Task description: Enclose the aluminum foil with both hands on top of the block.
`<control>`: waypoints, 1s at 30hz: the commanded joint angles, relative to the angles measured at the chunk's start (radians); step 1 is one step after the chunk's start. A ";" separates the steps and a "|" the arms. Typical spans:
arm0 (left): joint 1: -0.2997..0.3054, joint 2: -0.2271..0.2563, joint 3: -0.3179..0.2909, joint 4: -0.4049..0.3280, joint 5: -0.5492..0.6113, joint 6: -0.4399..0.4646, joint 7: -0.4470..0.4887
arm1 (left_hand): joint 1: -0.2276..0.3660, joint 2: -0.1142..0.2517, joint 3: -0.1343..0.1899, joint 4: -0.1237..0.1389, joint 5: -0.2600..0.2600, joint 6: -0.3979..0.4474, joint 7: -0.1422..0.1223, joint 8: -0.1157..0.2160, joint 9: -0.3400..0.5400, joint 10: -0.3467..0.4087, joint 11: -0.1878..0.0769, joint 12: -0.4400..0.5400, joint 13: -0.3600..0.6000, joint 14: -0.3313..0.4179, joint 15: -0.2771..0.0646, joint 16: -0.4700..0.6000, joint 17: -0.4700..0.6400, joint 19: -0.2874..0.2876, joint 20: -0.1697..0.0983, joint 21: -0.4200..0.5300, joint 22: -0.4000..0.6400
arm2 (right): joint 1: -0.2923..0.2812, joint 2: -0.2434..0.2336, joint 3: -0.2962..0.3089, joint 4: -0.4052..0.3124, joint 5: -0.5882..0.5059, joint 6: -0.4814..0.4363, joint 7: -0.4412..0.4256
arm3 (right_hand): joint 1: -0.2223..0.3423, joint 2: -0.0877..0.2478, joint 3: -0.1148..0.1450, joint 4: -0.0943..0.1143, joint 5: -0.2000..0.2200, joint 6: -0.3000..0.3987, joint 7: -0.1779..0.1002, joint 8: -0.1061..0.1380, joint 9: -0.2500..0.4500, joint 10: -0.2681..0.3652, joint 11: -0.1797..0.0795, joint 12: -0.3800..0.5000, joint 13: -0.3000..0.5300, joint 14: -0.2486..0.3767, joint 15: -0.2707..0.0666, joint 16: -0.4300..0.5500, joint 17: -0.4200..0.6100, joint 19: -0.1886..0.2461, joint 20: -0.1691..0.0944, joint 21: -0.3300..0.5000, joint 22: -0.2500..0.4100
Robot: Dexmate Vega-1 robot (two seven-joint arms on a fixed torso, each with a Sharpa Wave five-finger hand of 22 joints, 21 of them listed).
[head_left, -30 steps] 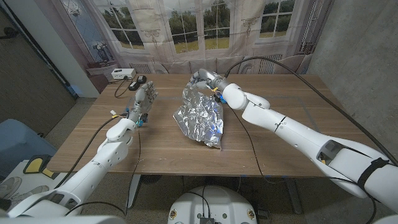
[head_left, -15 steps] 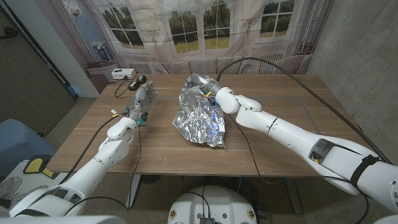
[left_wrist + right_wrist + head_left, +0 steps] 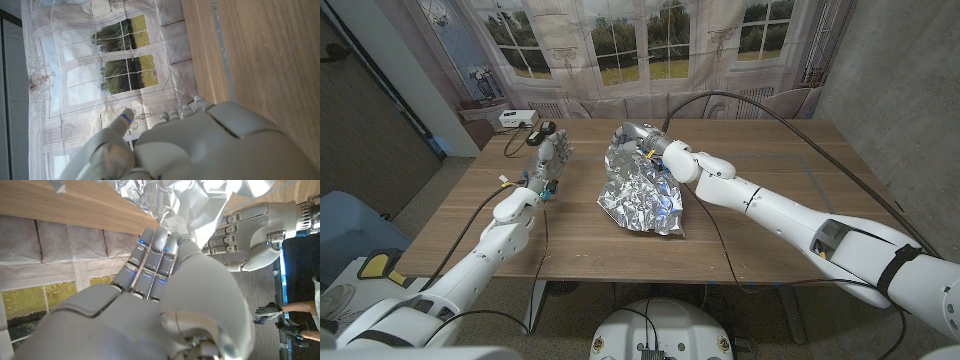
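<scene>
The right robot hand presses its fingers against the foil at its 12 o'clock edge. The left robot hand is held spread at 9 o'clock above the desk.

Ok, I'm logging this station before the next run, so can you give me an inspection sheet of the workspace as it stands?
Surface: wooden table, bare wood around the job.
Job's things: crumpled foil heaped mid-table; block not visible.
Clutter: small white box and a dark item at the far left corner.
Hands: right hand against the foil's far end; left hand held apart from the foil, fingers extended, holding nothing.
Cables: black cable arcs over the right arm; thin cable by the left arm.
Surroundings: printed window backdrop; a person's gloved hand at the edge.
</scene>
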 commanded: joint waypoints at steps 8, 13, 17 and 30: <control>-0.008 -0.005 0.007 0.000 0.009 0.002 0.003 | 0.002 0.077 0.004 -0.003 0.004 -0.056 0.004 -0.006 0.005 -0.094 0.002 -0.003 0.004 -0.117 0.002 -0.002 0.003 0.005 0.000 0.000 0.003 | 0.017 -0.015 -0.006 -0.029 0.006 -0.073 0.115 | -0.078 -0.035 0.024 0.014 -0.027 -0.227 -0.016 -0.234 -0.107 -0.164 0.021 -0.179 -0.143 -0.077 -0.081 -0.271 -0.245 -0.086 0.030 0.010 -0.027; -0.012 -0.004 0.010 -0.004 0.015 0.003 0.005 | 0.002 0.077 0.004 -0.003 0.004 -0.055 0.004 -0.006 0.005 -0.095 0.001 -0.004 0.004 -0.117 0.002 -0.002 0.003 0.005 0.000 -0.001 0.003 | 0.018 -0.018 0.003 -0.032 0.041 -0.078 0.148 | -0.151 -0.058 0.020 0.031 -0.027 -0.268 -0.018 -0.279 -0.114 -0.252 0.048 -0.274 -0.204 -0.178 -0.045 -0.431 -0.391 -0.120 0.057 0.002 -0.033; -0.016 -0.005 0.017 -0.004 0.036 -0.016 0.015 | 0.004 0.071 0.003 -0.008 0.003 -0.053 -0.003 -0.005 0.005 -0.091 -0.002 -0.002 0.004 -0.112 -0.002 -0.001 0.001 0.005 -0.003 -0.001 0.002 | -0.003 -0.022 0.033 -0.026 0.094 -0.040 0.130 | -0.227 -0.017 0.018 0.077 -0.031 -0.256 -0.001 -0.276 -0.111 -0.274 0.065 -0.312 -0.231 -0.210 -0.017 -0.482 -0.435 -0.148 0.064 -0.006 -0.034; -0.016 0.051 0.058 -0.102 0.180 -0.021 0.116 | 0.175 0.003 0.005 -0.219 -0.063 0.184 -0.052 0.028 0.007 0.150 -0.039 0.041 0.007 0.184 -0.030 0.019 0.000 0.146 -0.020 0.022 0.002 | -0.094 -0.077 0.103 -0.107 0.176 -0.048 0.074 | -0.285 0.002 0.016 0.106 -0.044 -0.243 0.020 -0.274 -0.111 -0.285 0.081 -0.344 -0.254 -0.227 0.003 -0.519 -0.471 -0.166 0.073 -0.013 -0.035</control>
